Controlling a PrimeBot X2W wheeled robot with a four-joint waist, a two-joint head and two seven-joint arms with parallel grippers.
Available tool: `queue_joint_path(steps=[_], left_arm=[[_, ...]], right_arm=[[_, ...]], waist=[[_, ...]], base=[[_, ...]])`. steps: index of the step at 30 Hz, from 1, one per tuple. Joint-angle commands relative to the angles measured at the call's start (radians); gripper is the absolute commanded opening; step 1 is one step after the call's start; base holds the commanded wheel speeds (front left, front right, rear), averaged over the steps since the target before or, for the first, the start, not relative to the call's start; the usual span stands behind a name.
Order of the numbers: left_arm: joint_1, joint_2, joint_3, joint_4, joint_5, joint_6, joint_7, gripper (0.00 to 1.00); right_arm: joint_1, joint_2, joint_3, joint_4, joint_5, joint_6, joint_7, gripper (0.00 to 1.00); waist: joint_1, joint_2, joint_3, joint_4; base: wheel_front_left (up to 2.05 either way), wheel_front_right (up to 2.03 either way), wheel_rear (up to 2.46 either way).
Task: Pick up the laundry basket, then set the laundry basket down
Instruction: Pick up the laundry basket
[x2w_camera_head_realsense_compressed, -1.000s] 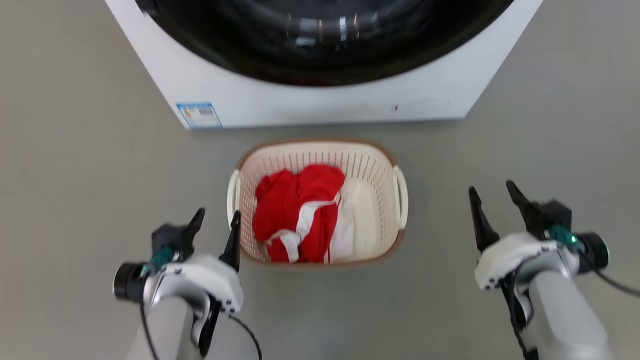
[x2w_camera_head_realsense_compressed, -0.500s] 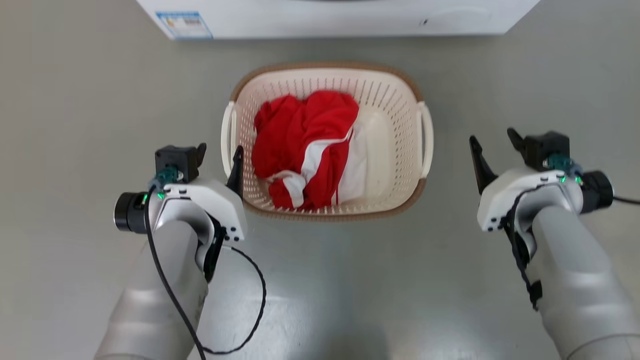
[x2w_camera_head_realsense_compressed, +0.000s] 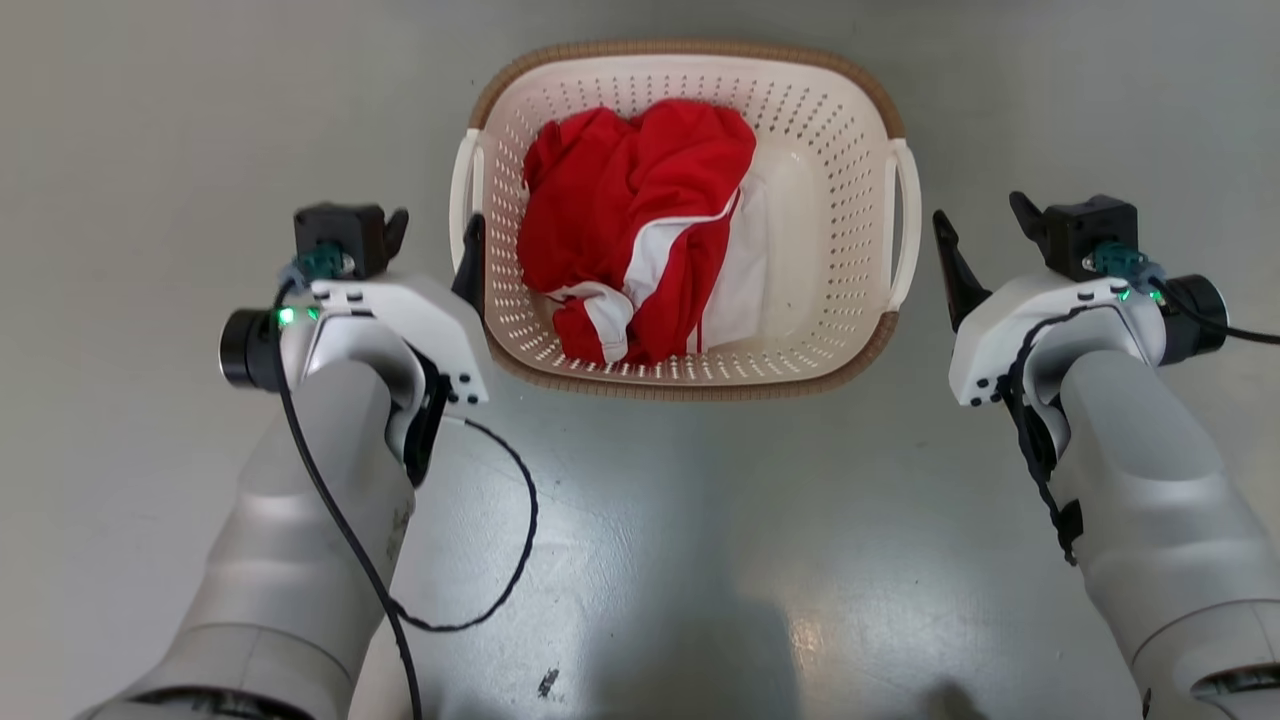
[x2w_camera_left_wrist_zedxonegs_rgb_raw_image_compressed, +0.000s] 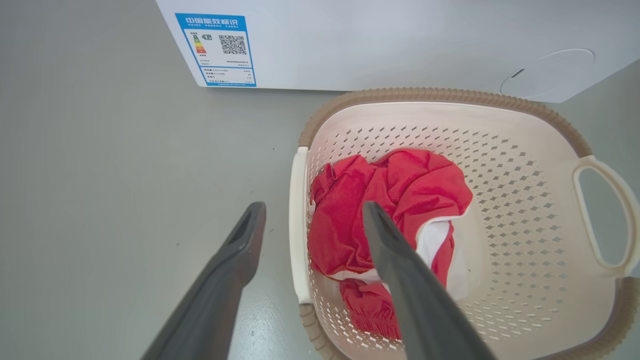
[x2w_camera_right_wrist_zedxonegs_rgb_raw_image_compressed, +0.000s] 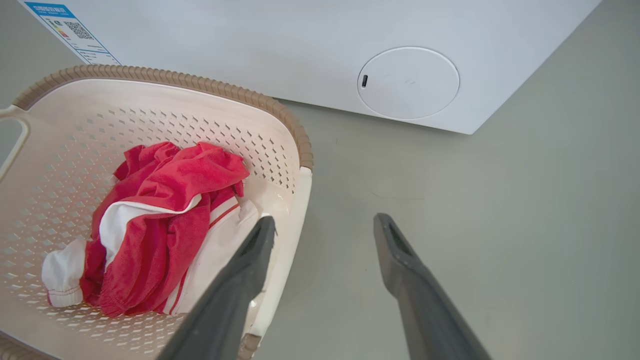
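Note:
The laundry basket (x2w_camera_head_realsense_compressed: 690, 385) stands on the grey floor, cream and perforated with a brown rim, holding red and white clothes (x2w_camera_head_realsense_compressed: 640, 220). My left gripper (x2w_camera_head_realsense_compressed: 436, 225) is open at the basket's left handle (x2w_camera_head_realsense_compressed: 462, 195). In the left wrist view that handle (x2w_camera_left_wrist_zedxonegs_rgb_raw_image_compressed: 299, 225) lies between the two fingers of the left gripper (x2w_camera_left_wrist_zedxonegs_rgb_raw_image_compressed: 314, 206), which grip nothing. My right gripper (x2w_camera_head_realsense_compressed: 978, 210) is open just outside the right handle (x2w_camera_head_realsense_compressed: 905, 230). In the right wrist view the right gripper (x2w_camera_right_wrist_zedxonegs_rgb_raw_image_compressed: 325, 219) has its inner finger over the handle (x2w_camera_right_wrist_zedxonegs_rgb_raw_image_compressed: 299, 210) and the outer one over bare floor.
A white washing machine (x2w_camera_left_wrist_zedxonegs_rgb_raw_image_compressed: 375, 45) stands just beyond the basket, its base (x2w_camera_right_wrist_zedxonegs_rgb_raw_image_compressed: 250, 50) close to the far rim. A black cable (x2w_camera_head_realsense_compressed: 510, 560) loops from my left forearm. Grey floor (x2w_camera_head_realsense_compressed: 700, 560) spreads around the basket.
The head camera has tilted down, so the washing machine has left its view. Both open grippers have come forward alongside the basket's handles. The basket itself has stayed on the floor.

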Motion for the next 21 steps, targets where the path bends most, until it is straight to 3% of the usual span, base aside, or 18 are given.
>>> queue_joint_path(steps=[1,21], left_arm=[[-0.018,0.024,0.009,0.000,-0.019,-0.006,-0.006,1.00],[-0.147,0.024,-0.080,0.081,-0.088,0.013,-0.006,1.00]], right_arm=[[-0.004,0.017,0.023,0.002,-0.010,0.006,-0.019,1.00],[-0.069,0.022,0.047,0.056,-0.025,0.006,-0.050,1.00]], waist=[[0.0000,0.0000,0.017,0.001],[0.0000,0.0000,0.116,0.013]], base=[[0.00,0.00,0.00],[0.00,0.00,0.00]])
